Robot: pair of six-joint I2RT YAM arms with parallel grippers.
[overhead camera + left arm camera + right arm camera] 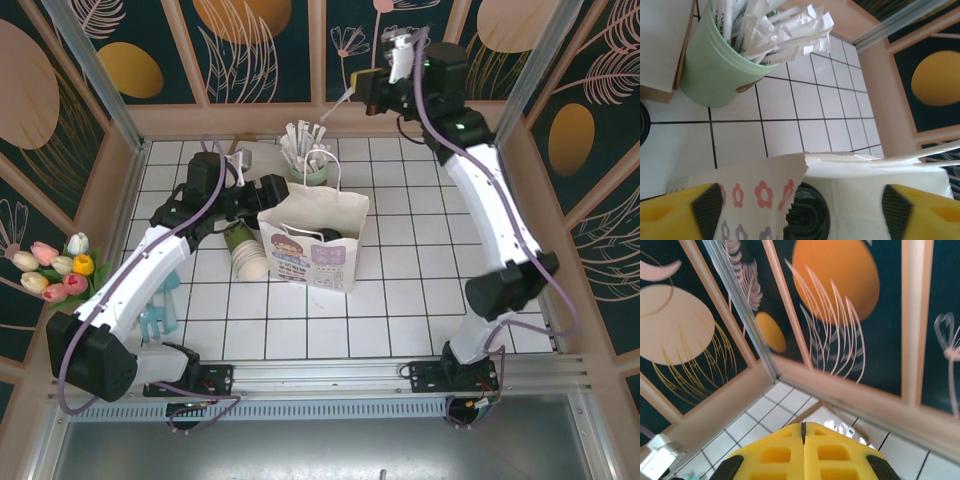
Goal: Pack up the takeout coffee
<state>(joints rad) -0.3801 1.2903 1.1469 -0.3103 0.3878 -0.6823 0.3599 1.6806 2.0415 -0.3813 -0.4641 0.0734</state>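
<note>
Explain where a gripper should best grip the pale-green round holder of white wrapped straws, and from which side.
Grip the pale-green holder across its round wall, below the rim, coming in level from the side: it stands upright, and the white wrapped straws fan out of its open top. The white paper bag stands just in front, so its right side looks freer.

Bright, even light falls from above; the white tiled table shows only soft, faint shadows beside the paper bag. The top view is sharp except for the motion-blurred right arm. At the left wrist the wrapped straws nearly wash out, and the left end effector blurs in the close foreground. The right end effector is likewise soft, the wall panels behind it crisp
</note>
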